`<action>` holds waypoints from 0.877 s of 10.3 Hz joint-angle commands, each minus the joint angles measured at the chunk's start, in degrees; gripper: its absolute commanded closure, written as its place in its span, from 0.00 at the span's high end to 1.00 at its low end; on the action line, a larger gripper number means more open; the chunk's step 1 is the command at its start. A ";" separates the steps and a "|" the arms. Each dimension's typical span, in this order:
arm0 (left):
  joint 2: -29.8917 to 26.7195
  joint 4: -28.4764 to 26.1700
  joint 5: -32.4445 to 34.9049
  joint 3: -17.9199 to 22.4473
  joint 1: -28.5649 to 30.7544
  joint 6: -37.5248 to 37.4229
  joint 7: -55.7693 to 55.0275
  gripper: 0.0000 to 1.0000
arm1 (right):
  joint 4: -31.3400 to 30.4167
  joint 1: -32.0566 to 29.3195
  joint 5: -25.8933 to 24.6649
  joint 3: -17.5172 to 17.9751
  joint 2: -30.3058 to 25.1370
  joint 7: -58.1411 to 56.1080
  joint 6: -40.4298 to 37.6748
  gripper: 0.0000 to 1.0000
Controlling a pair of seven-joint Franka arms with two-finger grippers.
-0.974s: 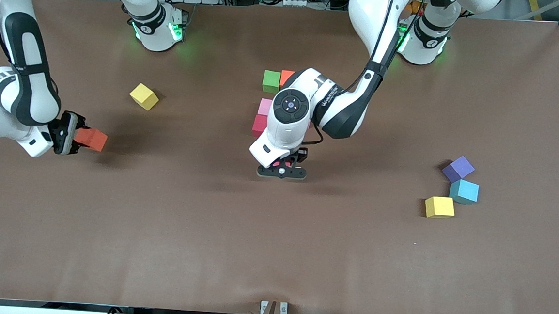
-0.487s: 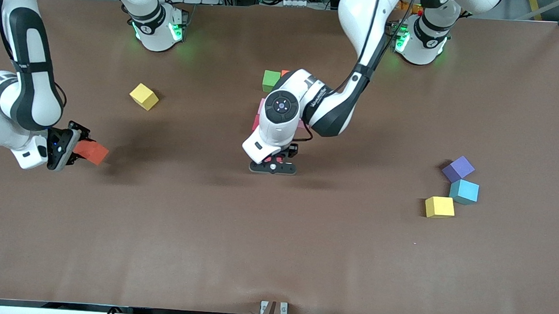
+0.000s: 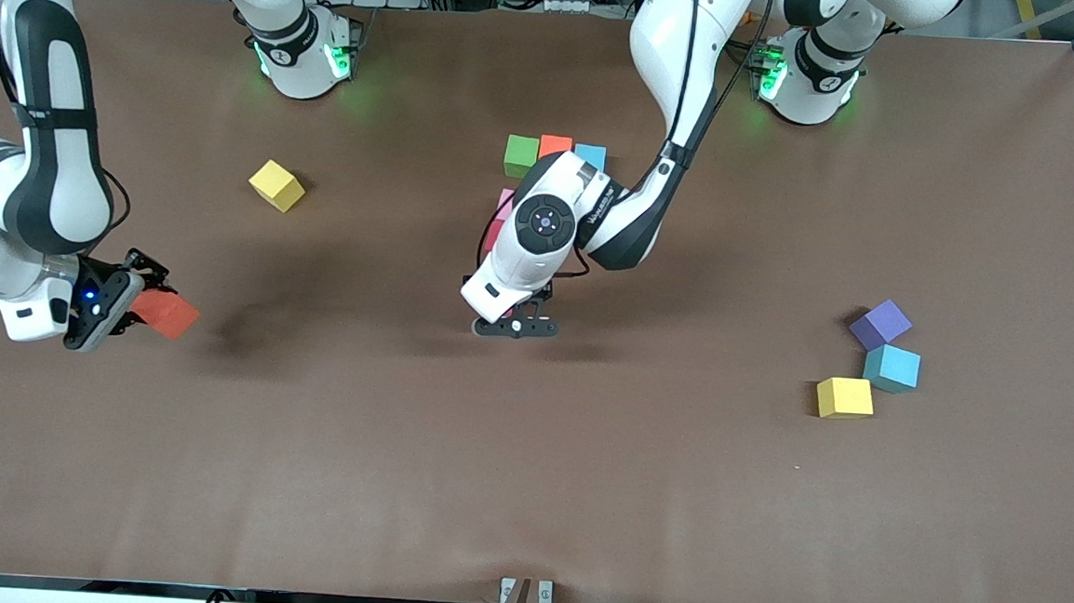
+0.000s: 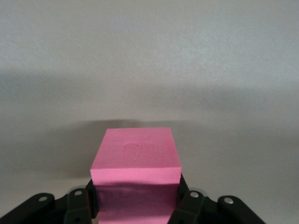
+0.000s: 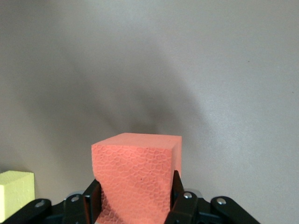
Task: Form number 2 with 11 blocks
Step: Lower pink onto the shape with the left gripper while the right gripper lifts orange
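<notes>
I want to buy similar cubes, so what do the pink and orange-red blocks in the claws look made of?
Both look like soft foam with a matte finish. The orange-red block in the right claw shows a fine cell-like surface pattern and no shine. The pink block in the left claw is smoother, dull, with a faint pressed dent on one face. Foam is a likely guess, not certain.

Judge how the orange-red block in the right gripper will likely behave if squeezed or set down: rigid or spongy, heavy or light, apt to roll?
The orange-red block, clamped in the right gripper, has a pitted, cell-like face, so it is probably foam: light, slightly yielding. That matte texture likely grips well, not slippery. Its flat faces and square edges suggest it will sit still, not roll.
</notes>
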 commanded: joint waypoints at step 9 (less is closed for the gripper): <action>2.43 1.61 -3.25 0.84 -2.01 -4.71 9.56 0.24 | 1.92 9.29 1.80 -0.27 -0.37 29.35 -2.24 0.02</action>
